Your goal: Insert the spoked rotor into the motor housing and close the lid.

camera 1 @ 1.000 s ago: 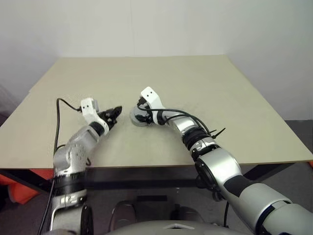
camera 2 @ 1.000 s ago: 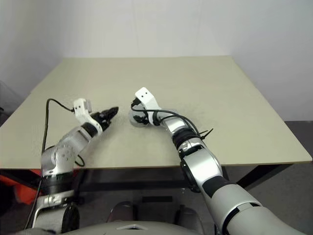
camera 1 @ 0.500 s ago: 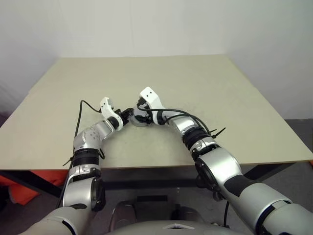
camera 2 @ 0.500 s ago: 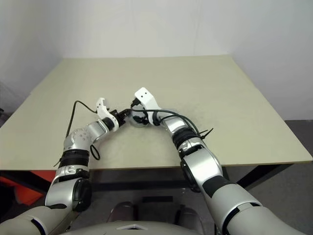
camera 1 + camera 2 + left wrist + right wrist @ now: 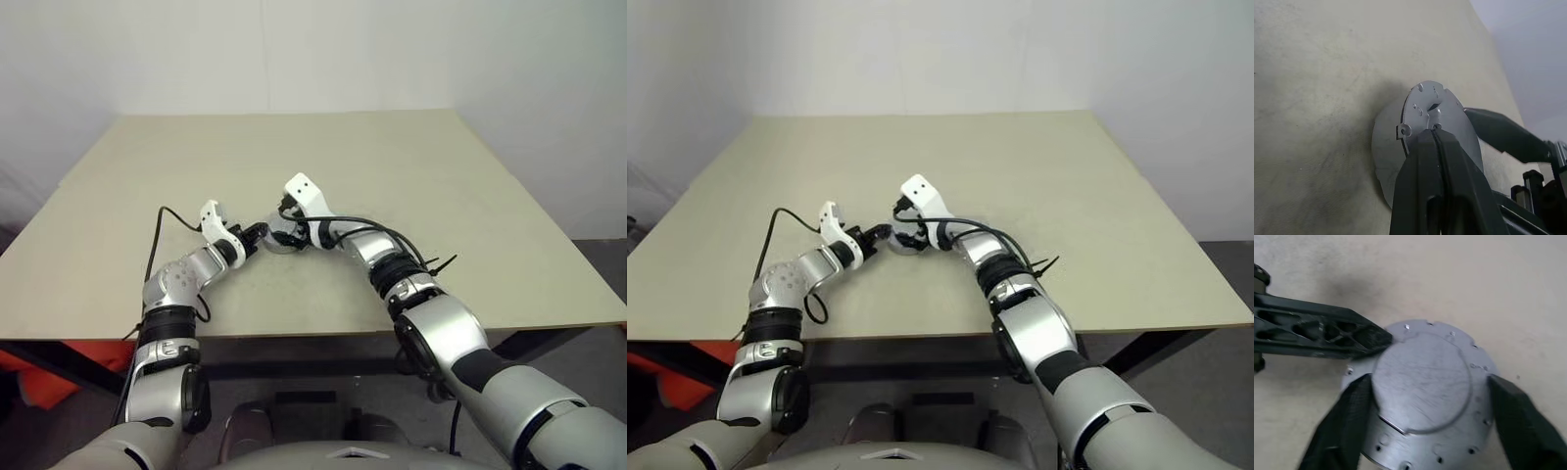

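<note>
Lid (image 5: 1422, 382) sits closed on the motor housing (image 5: 1385, 147) mid-table (image 5: 441, 176). Right gripper (image 5: 1425, 431) straddles it, fingers spread wide either side; left gripper (image 5: 1436, 139), fingers pressed together, touches the lid's top.

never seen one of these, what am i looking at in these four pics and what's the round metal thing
This is a humanoid robot with two arms, each ending in a two-fingered black claw. The two wide pictures come from cameras in its head, looking down over its arms at a beige table. The two close-ups come from cameras on its wrists.

The round thing is a silver-grey metal motor housing lying on the table, with a flat matte grey notched disc, the lid, seated on top.

The left claw is shut, its closed tip pressed against the lid's upper face. The right claw is open, one finger standing on either side of the lid. Whether the fingers grip it, I cannot tell. Nothing is lifted.
</note>
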Available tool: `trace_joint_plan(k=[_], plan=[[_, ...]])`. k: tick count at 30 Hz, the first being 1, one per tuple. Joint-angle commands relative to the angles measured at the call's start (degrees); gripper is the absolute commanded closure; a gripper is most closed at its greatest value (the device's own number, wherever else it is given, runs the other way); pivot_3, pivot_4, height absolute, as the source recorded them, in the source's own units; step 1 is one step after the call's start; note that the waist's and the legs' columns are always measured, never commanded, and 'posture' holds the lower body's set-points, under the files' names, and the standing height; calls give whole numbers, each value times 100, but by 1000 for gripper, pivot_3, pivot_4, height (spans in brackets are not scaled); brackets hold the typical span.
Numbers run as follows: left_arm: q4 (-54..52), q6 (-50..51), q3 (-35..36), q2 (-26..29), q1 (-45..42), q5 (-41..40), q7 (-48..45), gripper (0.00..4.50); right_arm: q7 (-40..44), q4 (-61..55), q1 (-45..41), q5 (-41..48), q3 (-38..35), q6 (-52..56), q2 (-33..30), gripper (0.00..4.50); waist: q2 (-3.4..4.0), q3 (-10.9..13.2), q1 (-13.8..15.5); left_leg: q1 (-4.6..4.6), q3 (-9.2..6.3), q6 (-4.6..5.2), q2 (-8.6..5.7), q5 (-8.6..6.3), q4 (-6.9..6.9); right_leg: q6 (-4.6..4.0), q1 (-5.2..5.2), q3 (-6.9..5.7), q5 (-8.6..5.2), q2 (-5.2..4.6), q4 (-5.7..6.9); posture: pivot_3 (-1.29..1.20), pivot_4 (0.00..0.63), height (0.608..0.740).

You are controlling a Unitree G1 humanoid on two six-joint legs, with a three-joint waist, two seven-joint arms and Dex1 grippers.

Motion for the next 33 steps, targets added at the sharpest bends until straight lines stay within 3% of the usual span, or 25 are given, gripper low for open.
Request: trace_joint_plan(k=[1,8,13,28,33], plan=[[-66,145,-61,-29,63,35,111,4500,137,-262,116,-40,-10,202,-171,31,0,0,2,-1,1,-1,0,1,-9,0,-3,0,0,1,-4,0,0,740],[-143,261,-102,-35,61,18,95,4500,873,-2198,421,475,-182,1190,-519,31,-6,4,12,-19,2,-6,-2,5,-34,-31,-8,-5,20,2,-41,0,0,740],[-112,262,-127,-36,52,40,68,4500,859,-2936,555,877,-518,2081,-689,31,-6,5,10,-27,3,-9,-2,7,-39,-29,-13,-5,16,6,-45,0,0,740],[-189,265,-172,-23,108,80,59,4500,-534,-1360,427,2348,-2708,4802,-568,31,-4,4,14,-17,7,-11,-8,7,-42,-28,-5,-4,11,4,-50,0,0,740],[-173,242,-196,13,103,116,41,4500,-975,-925,284,2790,-3367,5126,-419,31,-4,4,6,-13,8,-12,-5,8,-44,-27,-6,-4,10,5,-48,0,0,740]])
